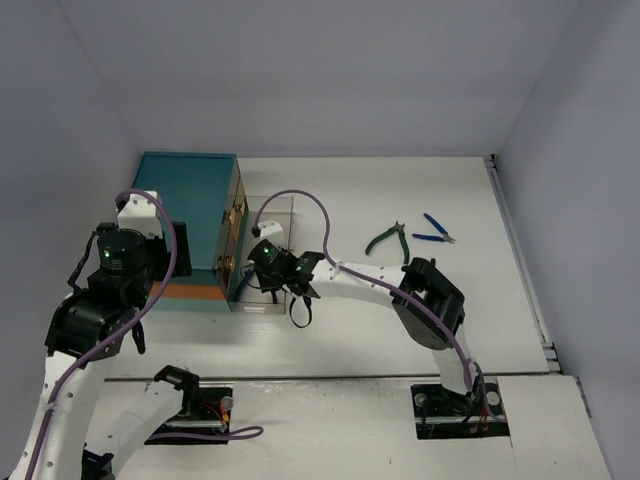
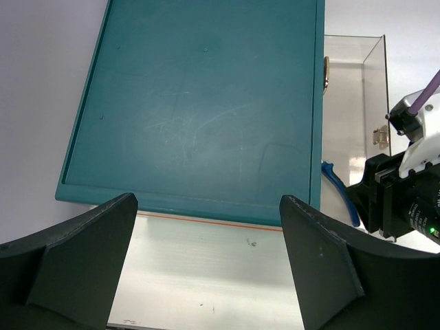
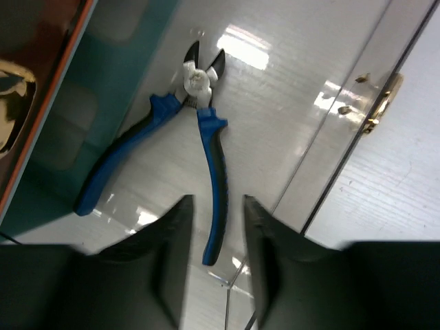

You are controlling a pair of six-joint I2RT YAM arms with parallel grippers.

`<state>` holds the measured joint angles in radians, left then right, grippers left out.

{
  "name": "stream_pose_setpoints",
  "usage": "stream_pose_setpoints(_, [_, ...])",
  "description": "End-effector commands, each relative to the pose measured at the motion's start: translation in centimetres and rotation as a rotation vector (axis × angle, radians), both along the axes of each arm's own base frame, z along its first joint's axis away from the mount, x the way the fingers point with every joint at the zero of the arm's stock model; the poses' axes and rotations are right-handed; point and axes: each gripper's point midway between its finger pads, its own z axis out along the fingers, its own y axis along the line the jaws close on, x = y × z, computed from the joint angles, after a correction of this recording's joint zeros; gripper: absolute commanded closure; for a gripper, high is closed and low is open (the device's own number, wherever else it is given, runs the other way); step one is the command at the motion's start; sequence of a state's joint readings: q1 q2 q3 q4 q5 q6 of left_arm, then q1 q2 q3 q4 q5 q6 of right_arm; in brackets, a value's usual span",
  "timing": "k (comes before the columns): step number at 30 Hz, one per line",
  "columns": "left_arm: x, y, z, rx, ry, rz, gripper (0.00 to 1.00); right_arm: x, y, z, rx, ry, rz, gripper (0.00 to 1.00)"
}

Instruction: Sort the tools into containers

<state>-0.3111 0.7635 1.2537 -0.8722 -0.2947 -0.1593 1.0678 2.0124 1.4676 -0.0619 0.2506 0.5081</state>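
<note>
The teal chest (image 1: 190, 210) stands at the left, with a clear drawer (image 1: 290, 215) pulled out of its right side. Blue-handled pliers (image 3: 218, 172) lie flat on the drawer floor, jaws pointing away. My right gripper (image 3: 216, 201) hovers open just above them, with one handle's end between the fingers and touching neither. My right gripper also shows over the drawer in the top view (image 1: 264, 256). My left gripper (image 2: 206, 206) is open and empty over the chest's near edge (image 2: 192, 199). Green-handled pliers (image 1: 388, 238) and blue-handled pliers (image 1: 433, 230) lie on the table to the right.
The drawer's brass knob (image 3: 381, 103) sits on its clear front wall, right of my right gripper. Another brass knob (image 3: 14, 96) is on the chest face at the left. White walls enclose the table. A purple cable (image 1: 300, 198) arcs over the drawer.
</note>
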Motion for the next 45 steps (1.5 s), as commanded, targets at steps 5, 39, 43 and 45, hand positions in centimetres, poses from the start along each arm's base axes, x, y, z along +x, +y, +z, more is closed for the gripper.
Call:
stream_pose_setpoints(5, [0.7, 0.1, 1.6, -0.004, -0.05, 0.011, 0.19, 5.9, -8.0, 10.5, 0.117, -0.203, -0.222, 0.59])
stream_pose_setpoints(39, [0.9, 0.0, 1.4, -0.014, -0.042, 0.018, 0.19, 11.6, -36.8, -6.3, -0.17, 0.194, -0.579, 0.82])
stream_pose_setpoints(43, [1.0, 0.1, 1.4, -0.009, -0.04, 0.022, 0.19, 12.1, -36.3, -5.5, -0.159, 0.176, -0.547, 1.0])
stream_pose_setpoints(45, [1.1, 0.1, 1.5, -0.006, -0.04, 0.023, 0.19, 12.8, -35.8, -3.9, -0.148, 0.133, -0.528, 1.0])
